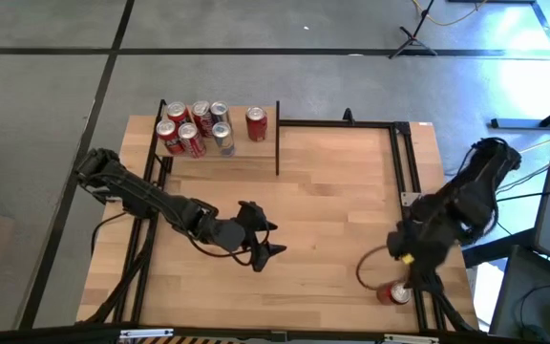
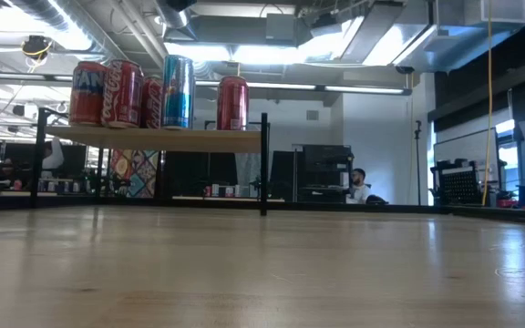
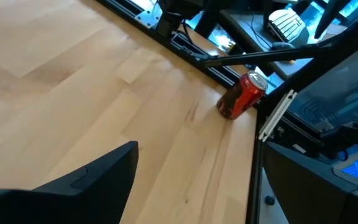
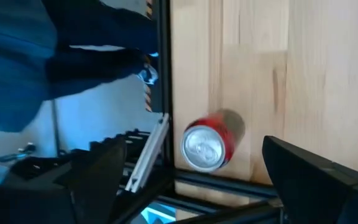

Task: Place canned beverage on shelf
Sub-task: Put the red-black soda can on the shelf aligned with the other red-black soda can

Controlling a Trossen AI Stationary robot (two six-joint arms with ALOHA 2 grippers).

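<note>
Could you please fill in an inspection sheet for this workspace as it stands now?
Surface: wooden table, bare in the middle.
Job's things: shelf at the far left holds seven cans, upright; one red can stands at the table's near right edge.
Clutter: nothing seen.
End effectors: left end effector open, empty, above the table's middle; right end effector open, above the red can, not gripping it.
Cables: a red cable loops above the table beside the right arm.
Surroundings: black frame rail along the table's edges; desks, screens and a seated person beyond.
</note>
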